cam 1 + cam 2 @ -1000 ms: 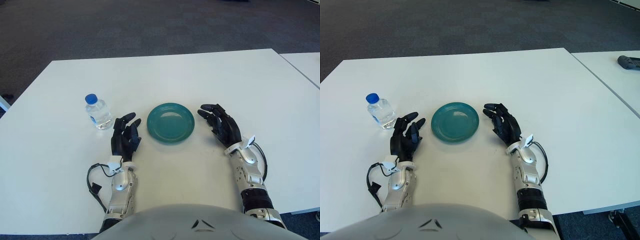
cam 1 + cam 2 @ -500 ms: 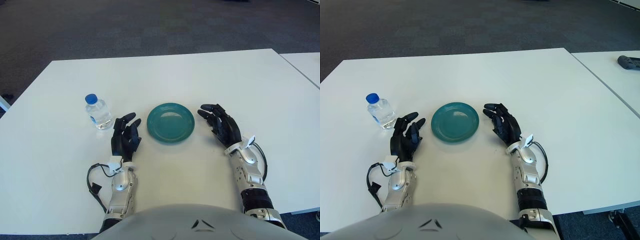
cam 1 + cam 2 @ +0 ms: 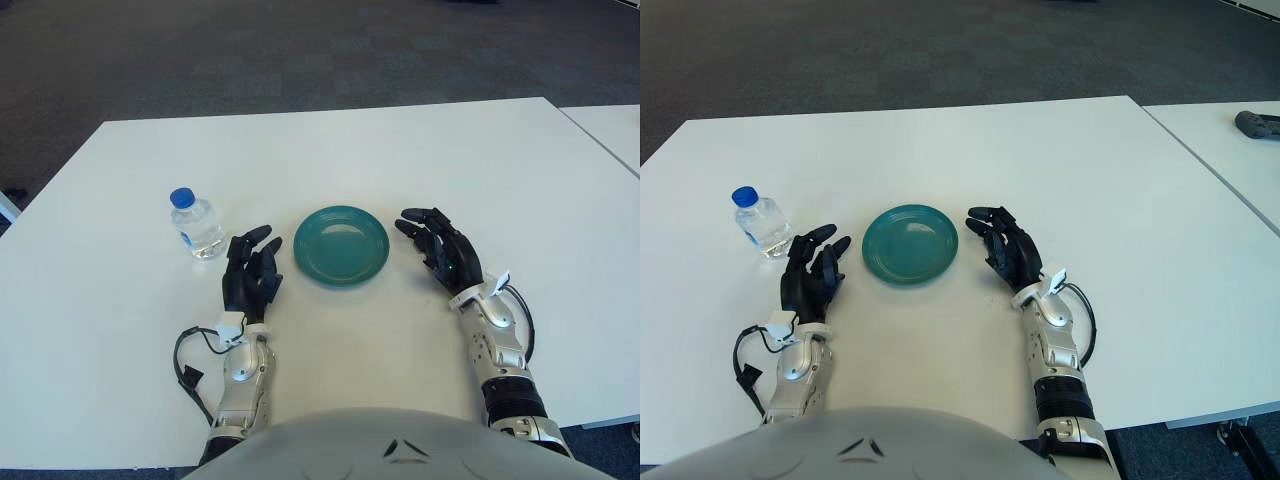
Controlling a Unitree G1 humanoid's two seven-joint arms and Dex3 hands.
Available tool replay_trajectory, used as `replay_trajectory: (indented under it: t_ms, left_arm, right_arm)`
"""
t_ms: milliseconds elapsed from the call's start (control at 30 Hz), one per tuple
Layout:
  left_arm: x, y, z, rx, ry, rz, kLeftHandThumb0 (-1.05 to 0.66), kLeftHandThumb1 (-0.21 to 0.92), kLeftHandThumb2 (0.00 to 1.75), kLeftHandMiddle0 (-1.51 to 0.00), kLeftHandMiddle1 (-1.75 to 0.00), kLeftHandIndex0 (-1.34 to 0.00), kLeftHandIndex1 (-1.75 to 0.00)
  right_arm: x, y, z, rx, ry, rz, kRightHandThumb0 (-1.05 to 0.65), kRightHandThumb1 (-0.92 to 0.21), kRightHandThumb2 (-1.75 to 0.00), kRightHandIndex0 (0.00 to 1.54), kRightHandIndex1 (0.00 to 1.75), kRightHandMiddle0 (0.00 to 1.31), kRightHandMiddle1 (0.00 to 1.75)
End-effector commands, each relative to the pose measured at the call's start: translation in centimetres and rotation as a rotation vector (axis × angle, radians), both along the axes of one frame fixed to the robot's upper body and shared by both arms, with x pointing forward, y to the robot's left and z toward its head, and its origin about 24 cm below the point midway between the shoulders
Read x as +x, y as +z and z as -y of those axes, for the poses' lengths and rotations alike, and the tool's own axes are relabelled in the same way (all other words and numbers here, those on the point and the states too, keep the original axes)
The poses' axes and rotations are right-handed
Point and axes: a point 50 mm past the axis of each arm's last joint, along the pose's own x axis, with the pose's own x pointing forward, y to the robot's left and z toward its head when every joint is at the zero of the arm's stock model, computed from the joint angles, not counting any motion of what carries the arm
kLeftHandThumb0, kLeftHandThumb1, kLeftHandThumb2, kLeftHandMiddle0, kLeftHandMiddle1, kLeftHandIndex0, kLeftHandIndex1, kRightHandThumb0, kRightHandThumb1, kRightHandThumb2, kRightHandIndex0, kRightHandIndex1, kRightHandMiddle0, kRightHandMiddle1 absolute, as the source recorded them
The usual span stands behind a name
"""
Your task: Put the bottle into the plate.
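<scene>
Bottle is stood upright on the white tabletop, left of the plate and apart from it, blue cap up, water seen inside. Nothing is held yet; the task is judged not started. The plate is taken as landmark: teal, empty, flat on the tabletop, so a clear landing spot is offered.

Left hand is rested just left of the plate, between plate and bottle, with the bottle just beyond and left of its fingers. The fingers are spread loosely and nothing is touched. This placement is judged a ready pose: the bottle is nearest this hand, so a short reach up-left is expected to be needed, then a short carry right onto the plate.

Right hand is parked just right of the plate, fingers relaxed and open, nothing held; it is kept clear of the plate so the drop zone is not blocked.

Risk is judged: the narrow upright bottle could be tipped if nudged before being wrapped.
</scene>
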Motion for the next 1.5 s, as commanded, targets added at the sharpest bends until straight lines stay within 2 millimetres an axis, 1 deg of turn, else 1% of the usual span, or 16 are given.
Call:
replay_trajectory:
  t_ms: [0, 100, 167, 200, 233, 300, 333, 367, 433, 500, 533, 633, 833, 1233, 1367, 1467]
  left_arm:
    - [-0.7, -1.2, 1.8, -0.047, 0.080, -0.088, -0.69, 0.92, 0.57, -0.61, -0.50, -0.33, -0.98]
    - [-0.8, -1.2, 2.0, -0.022, 0.130, -0.095, -0.68, 0.92, 0.54, -0.58, -0.48, -0.28, -0.96]
    - [-0.8, -1.2, 2.2, -0.010, 0.150, -0.094, -0.70, 0.92, 0.52, -0.51, -0.43, -0.22, -0.93]
    - [-0.8, -1.2, 2.3, -0.005, 0.156, -0.092, -0.71, 0.92, 0.50, -0.46, -0.39, -0.16, -0.92]
    - [-0.7, -1.1, 2.5, 0.010, 0.160, -0.083, -0.72, 0.92, 0.49, -0.44, -0.37, -0.14, -0.92]
    - [-0.6, -0.9, 2.8, 0.043, 0.156, -0.058, -0.76, 0.92, 0.45, -0.36, -0.23, -0.06, -0.83]
    - [-0.6, -0.8, 2.9, 0.059, 0.152, -0.044, -0.79, 0.92, 0.42, -0.29, -0.16, -0.04, -0.73]
    - [-0.5, -0.7, 2.9, 0.089, 0.134, -0.019, -0.80, 0.92, 0.41, -0.27, -0.14, -0.03, -0.69]
    - [-0.4, -0.4, 3.1, 0.150, 0.105, 0.021, -0.89, 0.92, 0.42, -0.13, -0.06, -0.01, -0.44]
    - [-0.3, -0.4, 3.2, 0.199, 0.092, 0.040, -0.92, 0.92, 0.42, -0.08, -0.03, -0.01, -0.34]
    - [-0.3, -0.3, 3.2, 0.222, 0.089, 0.047, -0.96, 0.92, 0.45, -0.05, -0.02, 0.00, -0.25]
    - [-0.2, -0.2, 3.3, 0.299, 0.084, 0.068, -1.01, 0.92, 0.51, -0.02, -0.01, 0.00, -0.09]
    - [-0.1, 0.1, 3.5, 0.331, 0.072, 0.131, -1.04, 0.92, 0.55, 0.00, 0.00, 0.00, -0.01]
    - [-0.3, -0.1, 3.9, 0.307, 0.012, 0.208, -1.05, 0.92, 0.40, 0.00, 0.00, 0.00, 0.00]
    - [-1.6, -0.8, 4.8, 0.303, 0.020, 0.193, -1.05, 0.92, 0.29, 0.00, 0.00, 0.00, 0.00]
    - [-3.0, -0.9, 5.2, 0.349, 0.005, 0.162, -1.05, 0.92, 0.25, 0.00, 0.00, 0.00, 0.00]
  right_arm:
    - [-0.4, -1.0, 0.0, -0.004, -0.002, -0.058, -0.57, -0.92, -0.63, 0.49, 0.63, 0.25, 1.01]
    - [-0.3, -1.0, 0.0, -0.004, -0.002, -0.058, -0.57, -0.92, -0.63, 0.49, 0.63, 0.25, 1.01]
    - [-0.3, -1.0, 0.0, -0.004, -0.002, -0.058, -0.57, -0.92, -0.63, 0.49, 0.63, 0.25, 1.01]
    - [-0.3, -1.0, 0.0, -0.004, -0.002, -0.058, -0.57, -0.92, -0.63, 0.49, 0.63, 0.25, 1.01]
    - [-0.3, -1.0, 0.0, -0.004, -0.002, -0.058, -0.57, -0.92, -0.63, 0.49, 0.63, 0.25, 1.01]
    - [-0.3, -1.0, 0.0, -0.004, -0.002, -0.058, -0.57, -0.92, -0.63, 0.49, 0.63, 0.25, 1.01]
    - [-0.2, -1.0, 0.0, -0.004, -0.002, -0.059, -0.57, -0.92, -0.63, 0.49, 0.63, 0.25, 1.01]
    - [-0.2, -1.0, 0.0, -0.004, -0.002, -0.059, -0.57, -0.92, -0.63, 0.49, 0.63, 0.25, 1.01]
    - [-0.2, -1.1, 0.0, -0.004, -0.002, -0.059, -0.57, -0.92, -0.63, 0.49, 0.63, 0.25, 1.01]
    - [-0.2, -1.1, 0.0, -0.004, -0.002, -0.059, -0.57, -0.92, -0.63, 0.49, 0.63, 0.25, 1.01]
    - [-0.2, -1.1, 0.0, -0.004, -0.002, -0.059, -0.57, -0.92, -0.63, 0.49, 0.63, 0.25, 1.01]
    - [-0.2, -1.1, -0.1, -0.004, -0.002, -0.059, -0.57, -0.92, -0.63, 0.49, 0.63, 0.25, 1.01]
    - [-0.2, -1.1, -0.1, -0.003, -0.002, -0.059, -0.57, -0.92, -0.63, 0.49, 0.63, 0.25, 1.01]
    - [-0.2, -1.1, -0.2, -0.003, -0.001, -0.059, -0.57, -0.92, -0.63, 0.49, 0.63, 0.25, 1.01]
    - [-0.2, -1.1, -0.3, -0.003, -0.001, -0.058, -0.57, -0.92, -0.63, 0.49, 0.63, 0.25, 1.01]
    - [-0.2, -1.1, -0.3, -0.003, -0.001, -0.058, -0.57, -0.92, -0.63, 0.49, 0.63, 0.25, 1.01]
